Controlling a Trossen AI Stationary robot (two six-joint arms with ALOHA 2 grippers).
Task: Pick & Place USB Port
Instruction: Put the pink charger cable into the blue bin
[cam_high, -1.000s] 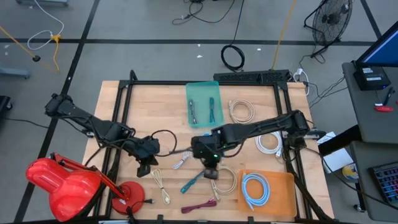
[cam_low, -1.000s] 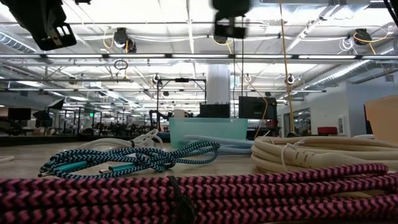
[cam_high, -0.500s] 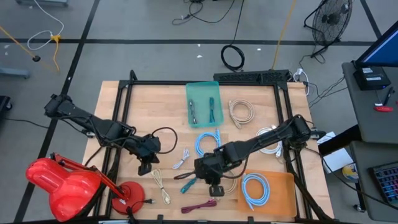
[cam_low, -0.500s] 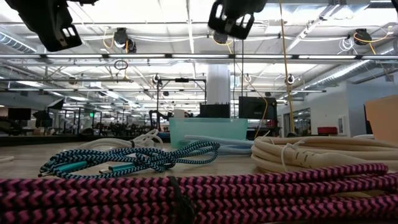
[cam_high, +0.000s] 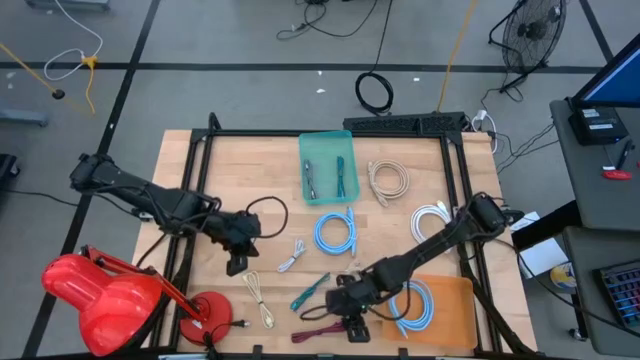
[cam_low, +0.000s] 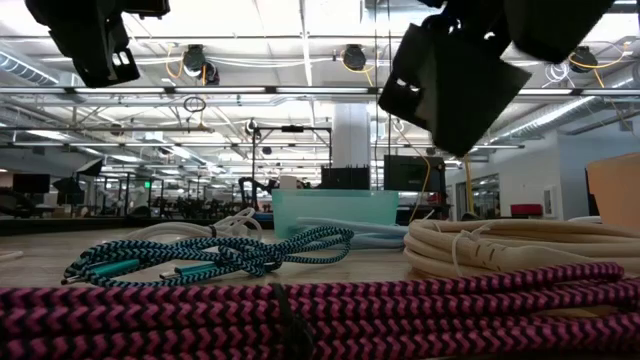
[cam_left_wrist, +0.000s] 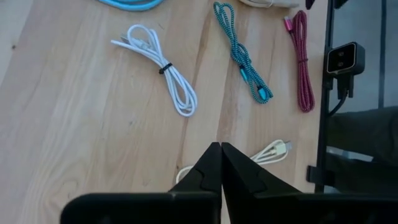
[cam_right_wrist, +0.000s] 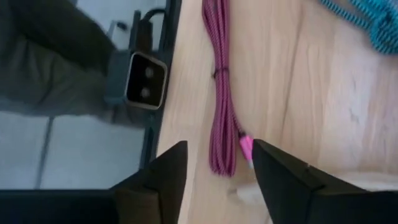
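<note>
Right hand (cam_right_wrist: 214, 163) hovers with fingers apart and empty directly over the pink braided cable (cam_right_wrist: 222, 87) at the table (cam_high: 270, 170) front edge, the left hand (cam_left_wrist: 220, 163) closed and empty left of that cable, above the table

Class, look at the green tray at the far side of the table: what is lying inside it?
Inside the green tray lie two bundled cables: a pale one and a teal one. Their connector types are too small to tell.
</note>
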